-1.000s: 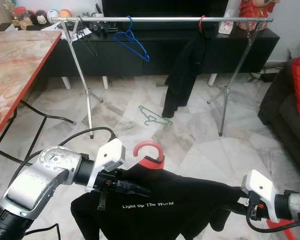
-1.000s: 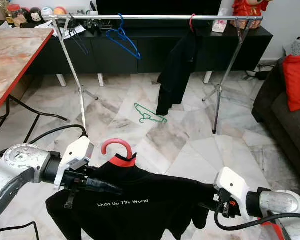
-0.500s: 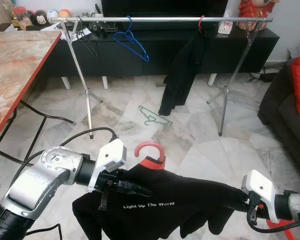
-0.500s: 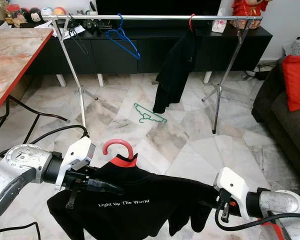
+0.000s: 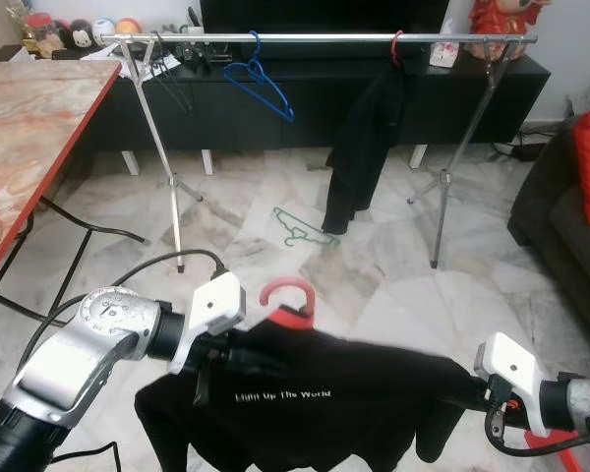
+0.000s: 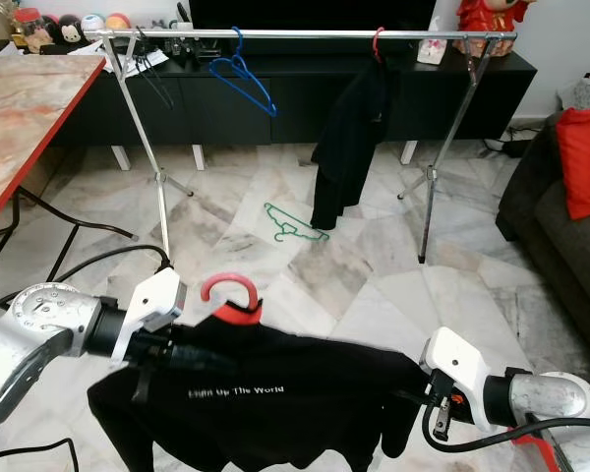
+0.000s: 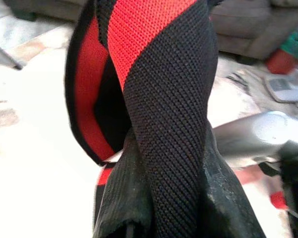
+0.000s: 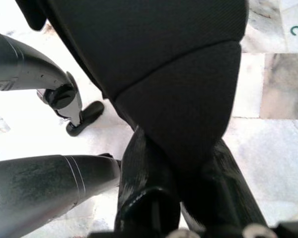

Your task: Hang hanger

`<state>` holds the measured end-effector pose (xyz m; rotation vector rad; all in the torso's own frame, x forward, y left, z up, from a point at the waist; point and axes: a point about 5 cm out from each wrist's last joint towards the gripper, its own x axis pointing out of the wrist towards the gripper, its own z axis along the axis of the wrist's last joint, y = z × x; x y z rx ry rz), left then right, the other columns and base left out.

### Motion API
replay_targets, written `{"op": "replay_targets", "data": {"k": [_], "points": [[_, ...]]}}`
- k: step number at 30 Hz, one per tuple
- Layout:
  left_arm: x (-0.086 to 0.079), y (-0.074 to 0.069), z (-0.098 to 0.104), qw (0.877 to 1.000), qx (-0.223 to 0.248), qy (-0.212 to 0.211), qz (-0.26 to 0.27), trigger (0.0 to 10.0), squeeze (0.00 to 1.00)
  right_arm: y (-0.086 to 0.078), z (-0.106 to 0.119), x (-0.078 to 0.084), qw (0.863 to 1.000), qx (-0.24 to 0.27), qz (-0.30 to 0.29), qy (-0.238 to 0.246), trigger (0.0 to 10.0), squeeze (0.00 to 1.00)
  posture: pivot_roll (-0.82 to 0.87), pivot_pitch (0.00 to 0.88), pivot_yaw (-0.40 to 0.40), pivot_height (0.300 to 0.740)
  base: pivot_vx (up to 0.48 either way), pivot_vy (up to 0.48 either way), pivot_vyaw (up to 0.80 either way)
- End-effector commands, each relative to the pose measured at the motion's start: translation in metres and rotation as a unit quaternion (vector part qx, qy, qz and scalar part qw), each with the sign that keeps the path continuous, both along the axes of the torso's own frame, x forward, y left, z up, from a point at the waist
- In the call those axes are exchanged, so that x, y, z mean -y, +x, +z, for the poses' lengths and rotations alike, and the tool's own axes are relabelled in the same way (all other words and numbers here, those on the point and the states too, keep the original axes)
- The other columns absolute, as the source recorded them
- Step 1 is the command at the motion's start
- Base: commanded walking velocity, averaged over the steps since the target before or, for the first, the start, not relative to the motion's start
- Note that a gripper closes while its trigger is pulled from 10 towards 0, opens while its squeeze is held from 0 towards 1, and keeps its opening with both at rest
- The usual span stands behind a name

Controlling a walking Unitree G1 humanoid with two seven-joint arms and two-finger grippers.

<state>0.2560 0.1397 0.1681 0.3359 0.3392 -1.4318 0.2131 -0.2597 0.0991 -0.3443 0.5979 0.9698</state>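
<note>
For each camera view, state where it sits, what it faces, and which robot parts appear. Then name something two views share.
Head stereo pair: looks down and forward at the rail; both silver arms hold the black shirt.
Left wrist: along the left gripper, clamped on red-black fabric.
Right wrist: along the right gripper, pinching black cloth.
Shared: both wrist views show that shirt.

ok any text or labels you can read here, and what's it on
"Light Up The World": white print on the black shirt held between the left hand and right hand; slightly blurred but legible.
Nothing else carries readable text; the items on the cabinet behind the rack are too small to read.
</note>
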Motion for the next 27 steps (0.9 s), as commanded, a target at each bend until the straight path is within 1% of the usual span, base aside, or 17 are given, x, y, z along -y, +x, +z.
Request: {"op": "replay_targets", "data": {"k": [1,4,5,7,9,10,11,12,15,17,19,21,22,23,25,26,27], "points": [[0.000,0.006,0.004,0.999,0.030,-0.002,0.023,0.0,0.00,0.001,0.004,-0.001,1.000,0.006,0.005,-0.006,0.0,0.00,-0.12,0.087,-0.028,0.740,0.000,0.000,0.00],[0.000,0.016,0.003,0.997,0.051,-0.012,0.065,0.0,0.00,0.001,0.004,-0.001,1.000,0.006,0.006,-0.008,0.0,0.00,-0.12,0.089,-0.027,0.740,0.000,0.000,0.00],[0.000,0.016,0.003,0.997,0.051,-0.012,0.065,0.0,0.00,0.001,0.004,-0.001,1.000,0.006,0.006,-0.008,0.0,0.00,-0.12,0.089,-0.027,0.740,0.000,0.000,0.00],[-0.004,0.029,0.006,0.989,0.080,-0.031,0.123,0.0,0.00,0.001,0.004,-0.001,1.000,0.007,0.004,-0.012,0.0,0.00,-0.12,0.091,-0.026,0.740,0.000,0.000,0.00],[-0.005,0.034,0.008,0.984,0.092,-0.041,0.144,0.0,0.00,0.001,0.004,-0.001,1.000,0.008,0.004,-0.013,0.0,0.00,-0.12,0.091,-0.026,0.740,0.000,0.000,0.00],[-0.006,0.040,0.011,0.978,0.110,-0.054,0.171,0.0,0.00,0.000,0.004,-0.001,1.000,0.007,0.005,-0.012,0.0,0.00,-0.12,0.091,-0.026,0.740,0.000,0.000,0.00],[-0.006,0.040,0.011,0.978,0.110,-0.054,0.171,0.0,0.00,0.000,0.004,-0.001,1.000,0.007,0.005,-0.012,0.0,0.00,-0.12,0.091,-0.026,0.740,0.000,0.000,0.00],[-0.006,0.048,0.016,0.968,0.116,-0.083,0.206,0.0,0.00,0.000,0.004,-0.003,1.000,0.007,0.007,-0.011,0.0,0.00,-0.12,0.091,-0.026,0.740,0.000,0.000,0.00],[-0.007,0.054,0.023,0.958,0.123,-0.116,0.230,0.0,0.00,-0.001,0.004,-0.003,1.000,0.007,0.007,-0.012,0.0,0.00,-0.12,0.092,-0.024,0.740,0.000,0.000,0.00],[-0.008,0.059,0.023,0.952,0.126,-0.118,0.251,0.0,0.00,0.000,0.004,-0.002,1.000,0.009,0.007,-0.014,0.0,0.00,-0.12,0.092,-0.024,0.740,0.000,0.000,0.00],[-0.011,0.067,0.020,0.941,0.144,-0.105,0.289,0.0,0.00,-0.001,0.005,-0.002,1.000,0.010,0.007,-0.015,0.0,0.00,-0.13,0.095,-0.023,0.740,0.000,0.000,0.00],[-0.012,0.073,0.019,0.929,0.153,-0.104,0.320,0.0,0.00,-0.001,0.006,-0.003,1.000,0.011,0.008,-0.015,0.0,0.00,-0.13,0.095,-0.023,0.740,0.000,0.000,0.00],[-0.012,0.078,0.020,0.914,0.154,-0.122,0.355,0.0,0.00,-0.001,0.006,-0.005,1.000,0.011,0.010,-0.013,0.0,0.00,-0.13,0.096,-0.024,0.740,0.000,0.000,0.00],[-0.012,0.078,0.020,0.914,0.154,-0.122,0.355,0.0,0.00,-0.001,0.006,-0.005,1.000,0.011,0.010,-0.013,0.0,0.00,-0.13,0.096,-0.024,0.740,0.000,0.000,0.00],[-0.012,0.083,0.023,0.897,0.154,-0.144,0.388,0.0,0.00,-0.002,0.006,-0.007,1.000,0.011,0.013,-0.011,0.0,0.00,-0.13,0.096,-0.025,0.740,0.000,0.000,0.00],[-0.012,0.084,0.024,0.893,0.156,-0.151,0.395,0.0,0.00,-0.002,0.006,-0.007,1.000,0.011,0.013,-0.011,0.0,0.00,-0.13,0.096,-0.025,0.740,0.000,0.000,0.00],[-0.012,0.085,0.026,0.883,0.154,-0.164,0.411,0.0,0.00,-0.002,0.005,-0.008,1.000,0.010,0.013,-0.010,0.0,0.00,-0.13,0.096,-0.027,0.740,0.000,0.000,0.00]]}}
